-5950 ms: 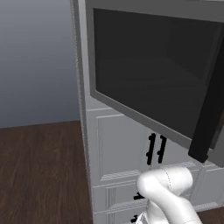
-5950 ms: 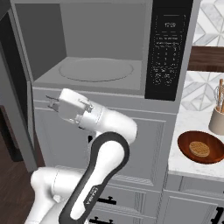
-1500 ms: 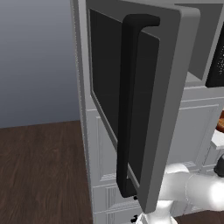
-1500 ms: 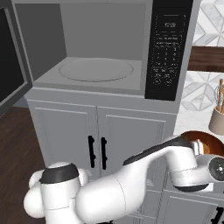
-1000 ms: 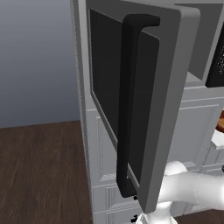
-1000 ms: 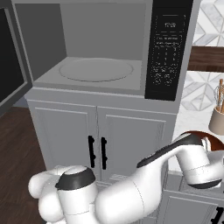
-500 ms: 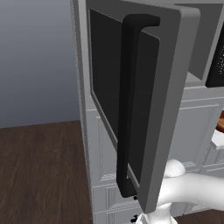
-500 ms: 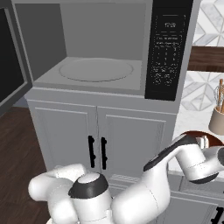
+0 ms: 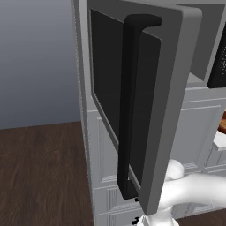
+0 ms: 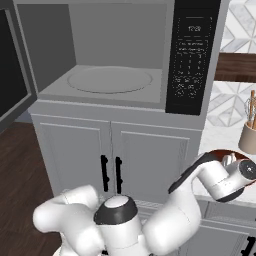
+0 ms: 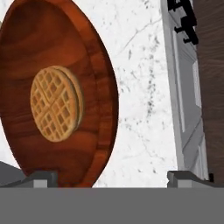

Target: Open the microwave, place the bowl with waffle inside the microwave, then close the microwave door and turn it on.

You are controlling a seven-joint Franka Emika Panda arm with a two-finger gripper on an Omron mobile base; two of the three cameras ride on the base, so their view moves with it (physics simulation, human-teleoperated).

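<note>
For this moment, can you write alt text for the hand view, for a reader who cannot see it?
A round brown wooden bowl holding a golden grid-patterned waffle sits on a white marble counter, with the hand hovering open above it. A grey panelled cabinet front runs along the right edge.

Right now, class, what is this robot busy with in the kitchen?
The microwave door is swung wide open and the microwave has nothing inside. The arm has reached over to the counter, where its gripper is open above the bowl holding a waffle. Nothing is gripped yet.
</note>
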